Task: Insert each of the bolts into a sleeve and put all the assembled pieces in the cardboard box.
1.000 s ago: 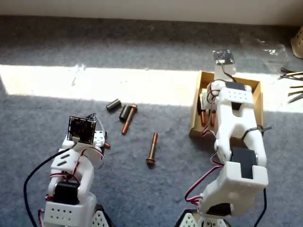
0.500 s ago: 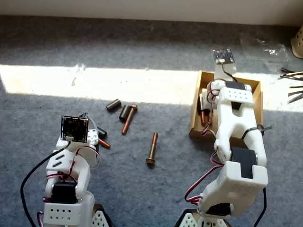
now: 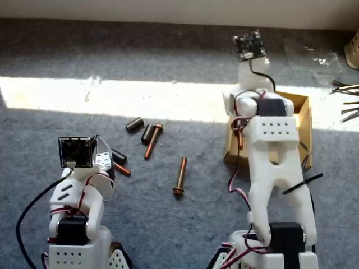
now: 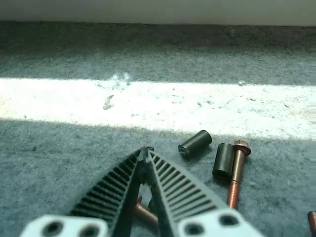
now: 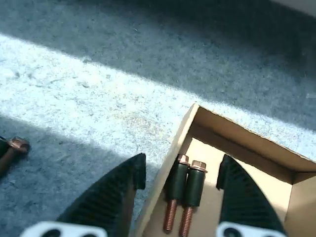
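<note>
Likely an ordinary carpeted room, a home or small office rather than a lab, though hard to tell which. Grey short-pile carpet (image 3: 67, 50) as the work surface, crossed by a broad band of sunlight (image 3: 112, 98) and edged by a pale wall strip (image 3: 168, 10). Loose bolts (image 3: 180, 175), a small cardboard box (image 3: 305, 115) and stray wires (image 3: 348, 88) lying straight on the pile.

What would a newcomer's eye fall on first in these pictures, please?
The open brown cardboard box by the right arm, holding two copper bolts in dark sleeves, with the right arm's jaws open over its edge. Next, loose copper bolts and dark cylindrical sleeves lie scattered on the grey carpet between the arms.
</note>
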`<state>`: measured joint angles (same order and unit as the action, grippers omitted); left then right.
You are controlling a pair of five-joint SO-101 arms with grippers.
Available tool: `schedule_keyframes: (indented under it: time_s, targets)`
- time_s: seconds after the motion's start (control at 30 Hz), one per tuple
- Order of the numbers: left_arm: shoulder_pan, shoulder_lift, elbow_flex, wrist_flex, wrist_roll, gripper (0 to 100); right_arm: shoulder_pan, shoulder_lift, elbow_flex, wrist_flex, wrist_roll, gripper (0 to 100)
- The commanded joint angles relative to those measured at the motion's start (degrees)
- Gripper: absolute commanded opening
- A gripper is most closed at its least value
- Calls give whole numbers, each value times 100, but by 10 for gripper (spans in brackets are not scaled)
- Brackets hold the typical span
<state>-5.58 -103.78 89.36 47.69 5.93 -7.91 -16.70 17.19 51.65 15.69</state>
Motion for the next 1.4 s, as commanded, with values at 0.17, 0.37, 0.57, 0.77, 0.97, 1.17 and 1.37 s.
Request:
schedule_keyframes:
  time_s: [0.17, 0.37, 0.57, 0.77, 0.97, 1.17, 1.37]
  targets:
    - [-286, -101, -576, 378, 176, 7, -1349, -1393, 655, 22, 9, 213]
    - [-725, -101, -989, 1046, 141, 7, -2053, -1912, 1068, 22, 0, 213]
    - [-2088, -101, -980, 1037, 176, 7, -2448, -1974, 1411, -4, 0, 213]
    - [-2519, -101, -980, 1037, 176, 7, -2835, -1974, 1807, -673, 35, 133]
    - [-2826, -101, -971, 1037, 176, 7, -3248, -1640, 1912, -971, 44, 137]
    - [-3073, -101, -963, 1064, 176, 7, -3609, -418, 927, -497, 220, 156]
    - [-3046, -101, -752, 1029, 176, 7, -3881, 963, -576, 251, 633, 156]
